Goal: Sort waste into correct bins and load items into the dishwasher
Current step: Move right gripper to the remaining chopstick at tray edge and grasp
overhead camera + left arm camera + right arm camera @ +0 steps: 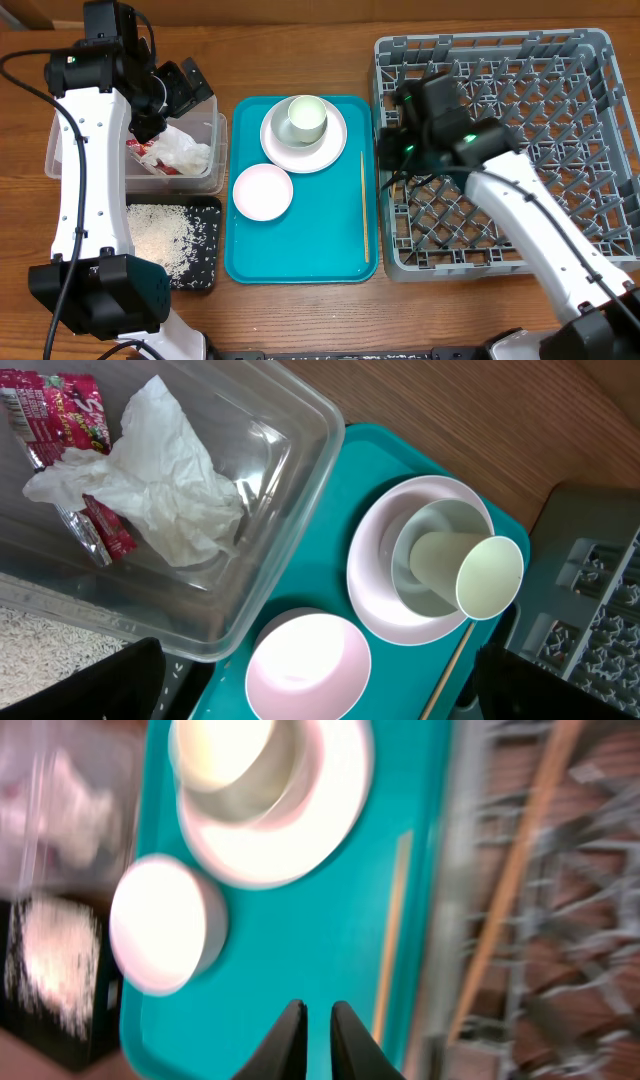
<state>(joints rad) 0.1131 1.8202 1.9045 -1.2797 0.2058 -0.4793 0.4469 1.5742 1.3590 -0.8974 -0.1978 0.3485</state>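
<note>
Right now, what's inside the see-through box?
In the clear tub sits a crumpled white tissue with a red wrapper poking out from beneath it. The tissue covers part of the wrapper, so anything else hiding under it can't be seen.

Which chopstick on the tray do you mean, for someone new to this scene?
Start at the flat teal tray in the table's middle. Along its right edge, beside the grey dish rack, lies one thin wooden chopstick. It is straight and stick-like, unlike the round bowls and plate nearby.

Red wrapper (pixel 60 420) and tissue (pixel 165 480) in clear tub (pixel 215 150), rice (pixel 160 238) in black tray (pixel 207 255)
</note>
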